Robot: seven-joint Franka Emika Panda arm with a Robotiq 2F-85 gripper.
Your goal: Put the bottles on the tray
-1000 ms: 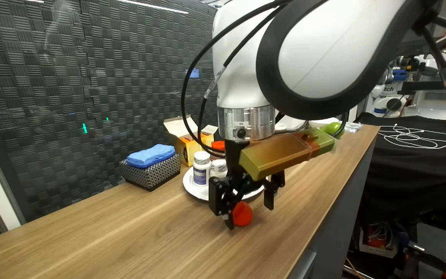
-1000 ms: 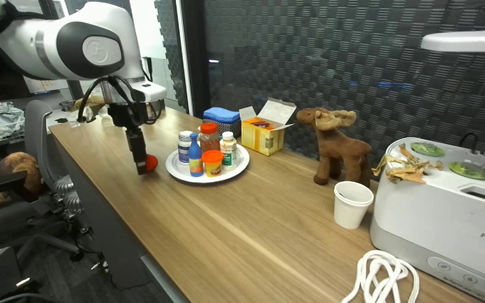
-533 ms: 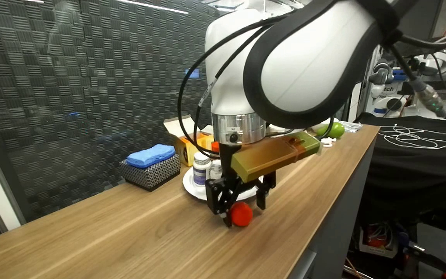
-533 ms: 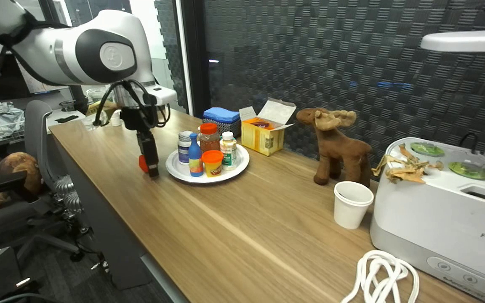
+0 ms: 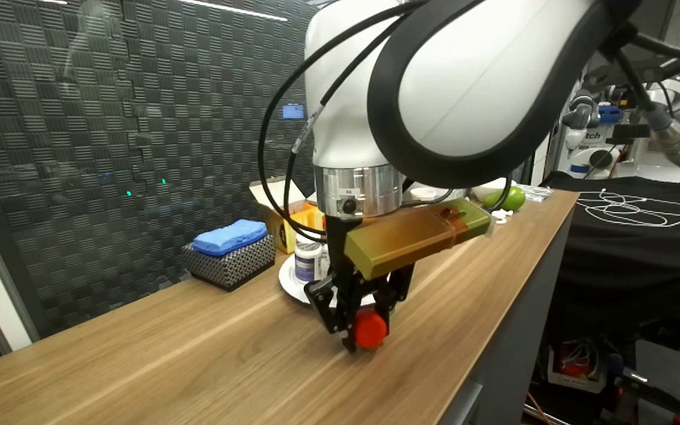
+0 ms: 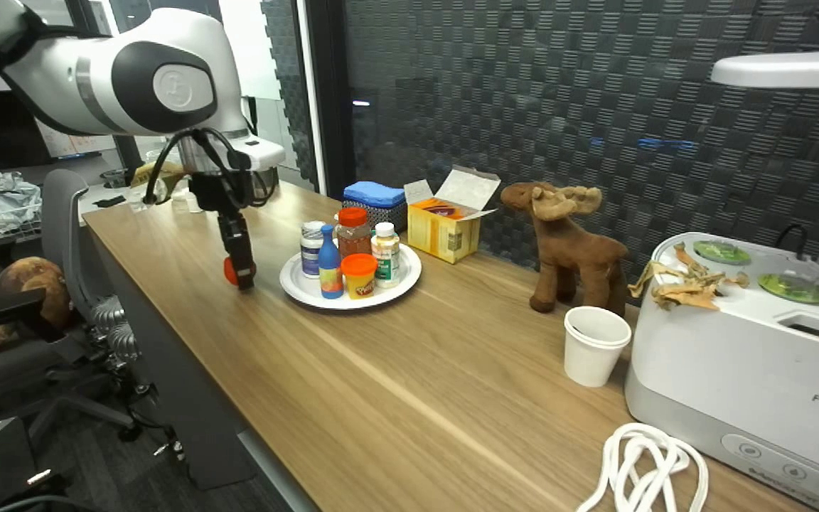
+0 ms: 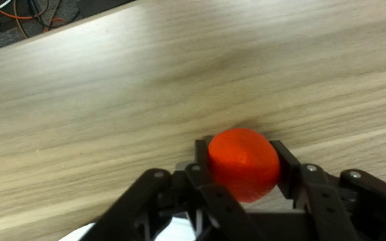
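At left in an exterior view, your black two-fingered gripper (image 6: pixel 243 280) is clasping a small, round red object (image 6: pixel 229 271), too covered to identify surely. At three o'clock from it, a shallow, round white plate (image 6: pixel 409 276) is bearing upright containers (image 6: pixel 385 257), a slim blue plastic bottle (image 6: pixel 330 263) at seven o'clock. You're likely securing the grasp; next comes lifting it across and lowering it clear of that bottle.
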